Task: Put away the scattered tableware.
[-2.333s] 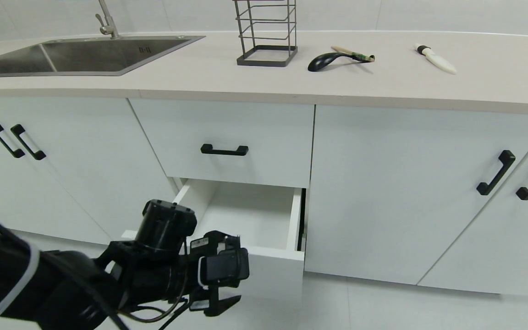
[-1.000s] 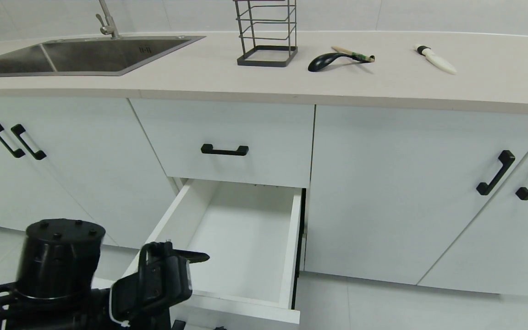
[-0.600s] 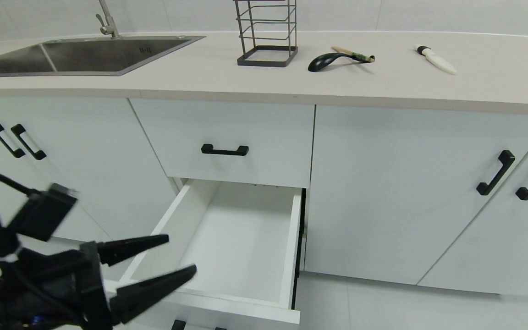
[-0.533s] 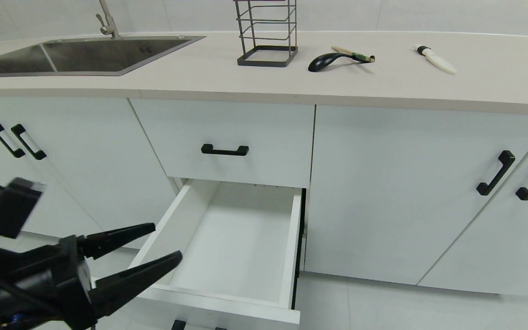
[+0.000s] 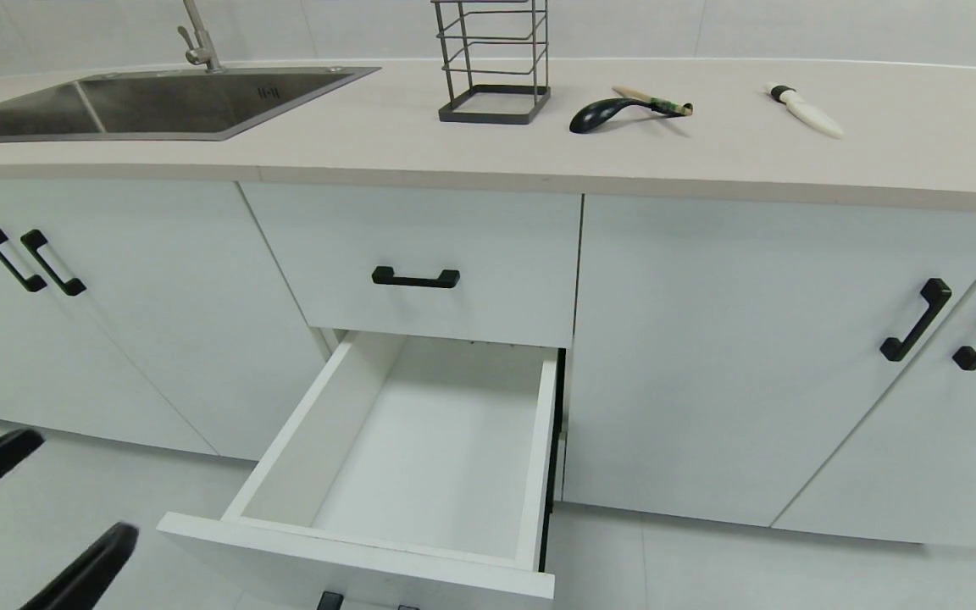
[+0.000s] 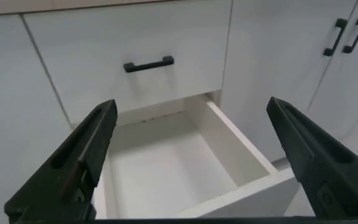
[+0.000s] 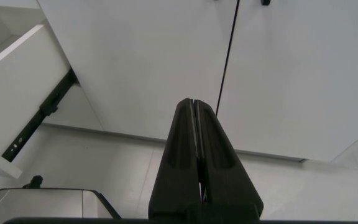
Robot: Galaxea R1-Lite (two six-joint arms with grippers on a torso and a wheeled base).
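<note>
Plainly, the tableware lies up and away from both claws: the black spoon point(image 5: 602, 112) and the white knife point(image 5: 806, 110) rest on the bench point(image 5: 369, 152), right of the open, bare drawer point(image 5: 352, 555), which stands pulled out below them. The left claw point(image 5: 41, 527) hangs low by the floor, left of the drawer front, its fingers spread wide and gripping nothing. The right claw point(image 7: 196, 149) is pressed closed and empty, low before the cupboard doors just right of the drawer. The right arm looks the nearer one. The spoon's length runs across the bench, bowl to the left, a wooden stick point(image 5: 653, 99) over its handle. The knife slants, its banded end farther back.
</note>
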